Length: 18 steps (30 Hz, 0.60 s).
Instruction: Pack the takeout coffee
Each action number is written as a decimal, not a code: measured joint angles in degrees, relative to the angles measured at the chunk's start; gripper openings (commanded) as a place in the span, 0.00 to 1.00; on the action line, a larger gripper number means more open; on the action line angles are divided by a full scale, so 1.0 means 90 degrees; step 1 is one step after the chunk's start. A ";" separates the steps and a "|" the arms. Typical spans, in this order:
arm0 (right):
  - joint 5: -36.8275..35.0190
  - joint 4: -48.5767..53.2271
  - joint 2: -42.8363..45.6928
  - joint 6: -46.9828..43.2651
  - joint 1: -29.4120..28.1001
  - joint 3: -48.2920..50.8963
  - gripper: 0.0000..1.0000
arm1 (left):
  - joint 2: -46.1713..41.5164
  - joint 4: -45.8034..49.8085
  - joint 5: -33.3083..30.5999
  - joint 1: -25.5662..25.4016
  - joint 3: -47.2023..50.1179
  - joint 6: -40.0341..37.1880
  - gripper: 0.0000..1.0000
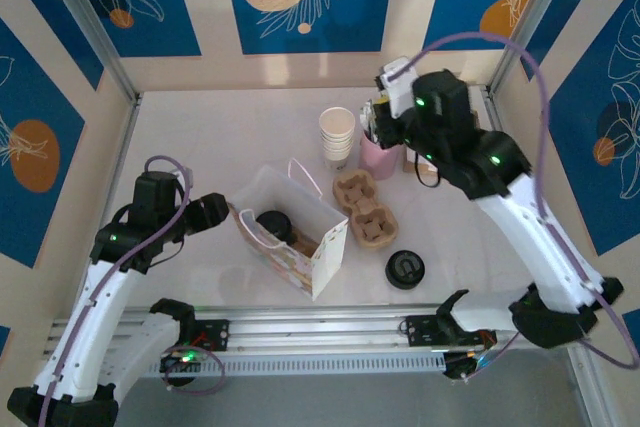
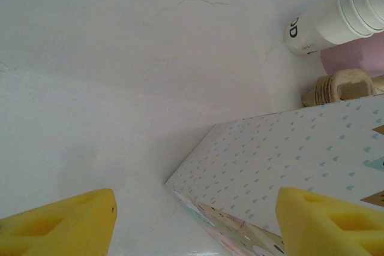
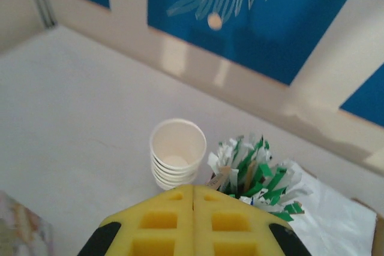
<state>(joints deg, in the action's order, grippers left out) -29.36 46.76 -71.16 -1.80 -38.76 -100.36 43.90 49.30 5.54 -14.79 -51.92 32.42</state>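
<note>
White tabletop point(image 1: 200, 137); overhead, takeout coffee point(image 1: 272, 224) inside bag point(image 1: 326, 259); left wrist, bag's outside.

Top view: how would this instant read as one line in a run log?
takeout coffee: inside paper bag | left claw: open, beside bag | right claw: shut, by cup stack

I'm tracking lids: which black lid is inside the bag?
The black lid down in the open patterned bag; the other lid lies loose on the table outside it.
</note>
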 measured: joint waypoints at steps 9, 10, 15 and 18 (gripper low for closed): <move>0.1039 -0.0131 0.1355 0.0561 -0.0678 -0.0121 0.00 | 0.0119 -0.0046 0.0000 0.0000 0.0000 0.0002 0.71; 0.1224 -0.0146 0.1447 0.0636 -0.0733 -0.0121 0.00 | 0.0134 -0.0046 0.0000 0.0000 0.0000 0.0005 0.71; 0.2033 -0.0153 0.1729 0.0976 -0.1093 -0.0136 0.00 | 0.0204 -0.0051 0.0002 0.0000 0.0000 0.0012 0.71; 0.2397 -0.0163 0.1637 0.1112 -0.1326 -0.0158 0.00 | 0.0257 -0.0061 0.0005 0.0000 0.0000 0.0022 0.71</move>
<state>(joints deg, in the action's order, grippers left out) -7.79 45.30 -56.42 8.21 -50.70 -101.78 46.22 48.75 5.58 -14.79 -51.92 32.62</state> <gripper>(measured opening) 0.065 0.711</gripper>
